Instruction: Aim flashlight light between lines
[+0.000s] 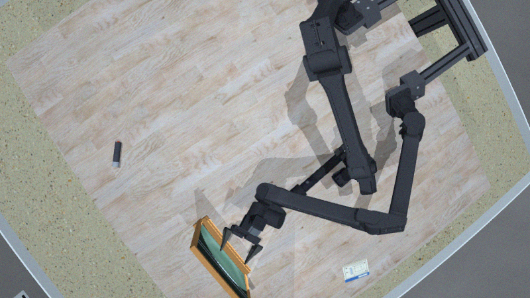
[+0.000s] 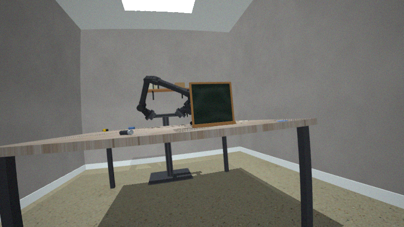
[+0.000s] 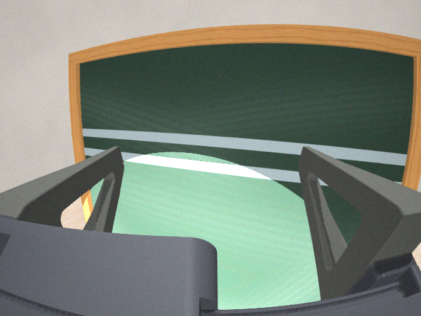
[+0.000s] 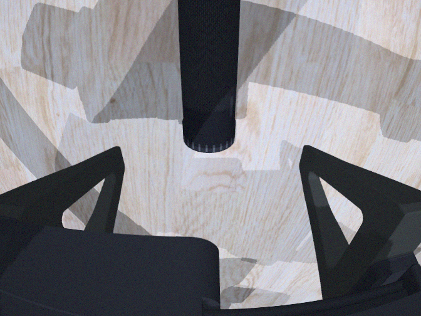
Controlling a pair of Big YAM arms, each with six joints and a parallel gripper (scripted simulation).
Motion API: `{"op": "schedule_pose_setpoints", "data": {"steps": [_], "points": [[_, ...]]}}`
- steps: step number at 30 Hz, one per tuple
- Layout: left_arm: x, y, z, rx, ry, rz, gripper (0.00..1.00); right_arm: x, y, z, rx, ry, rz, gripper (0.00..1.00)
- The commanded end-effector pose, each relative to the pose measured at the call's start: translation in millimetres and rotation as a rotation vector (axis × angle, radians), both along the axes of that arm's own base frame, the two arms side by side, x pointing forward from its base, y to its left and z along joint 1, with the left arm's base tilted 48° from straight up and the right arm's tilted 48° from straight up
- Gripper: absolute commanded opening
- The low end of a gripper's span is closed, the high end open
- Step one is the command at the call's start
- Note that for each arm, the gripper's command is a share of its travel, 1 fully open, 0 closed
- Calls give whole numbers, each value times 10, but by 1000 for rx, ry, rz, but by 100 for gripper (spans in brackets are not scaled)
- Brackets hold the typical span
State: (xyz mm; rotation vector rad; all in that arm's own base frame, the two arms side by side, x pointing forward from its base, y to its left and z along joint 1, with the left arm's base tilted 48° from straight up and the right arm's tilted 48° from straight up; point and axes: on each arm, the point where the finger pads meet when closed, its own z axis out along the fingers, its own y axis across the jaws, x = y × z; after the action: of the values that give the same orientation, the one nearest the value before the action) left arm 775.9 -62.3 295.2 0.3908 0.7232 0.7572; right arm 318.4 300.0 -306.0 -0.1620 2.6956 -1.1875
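Note:
The flashlight (image 1: 318, 173) (image 4: 208, 68) appears to lie on the table, its head toward the board. The board (image 1: 214, 268) (image 2: 211, 104) (image 3: 237, 34) stands upright in its wooden frame. In the left wrist view the light patch (image 3: 203, 210) crosses the lower line (image 3: 203, 166); its top edge sits in the gap, below the upper line (image 3: 203, 137) and close above the lower one. My left gripper (image 1: 234, 256) (image 3: 211, 156) is open and empty before the board. My right gripper (image 4: 212, 155) is open just behind the flashlight's tail end, without contact visible; the arm hides it in the top view.
A small black cylinder (image 1: 116, 151) (image 2: 124, 132) with a silvery end lies far from the arms. A white and blue card (image 1: 356, 270) lies near the table edge. My left arm reaches past the flashlight's head. Small yellow (image 2: 105, 130) and blue (image 2: 131, 127) items show in the exterior view.

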Motion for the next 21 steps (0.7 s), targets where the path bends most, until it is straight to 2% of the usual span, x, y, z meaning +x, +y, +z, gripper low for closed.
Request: {"op": "schedule_pose_setpoints", "data": {"steps": [1,21], "points": [[6,33,19,-3,-10,1,100,60,319,72,47,-35,15,100],[6,33,19,-3,-10,1,100,85,393,134,62,-44,17,100]]}}
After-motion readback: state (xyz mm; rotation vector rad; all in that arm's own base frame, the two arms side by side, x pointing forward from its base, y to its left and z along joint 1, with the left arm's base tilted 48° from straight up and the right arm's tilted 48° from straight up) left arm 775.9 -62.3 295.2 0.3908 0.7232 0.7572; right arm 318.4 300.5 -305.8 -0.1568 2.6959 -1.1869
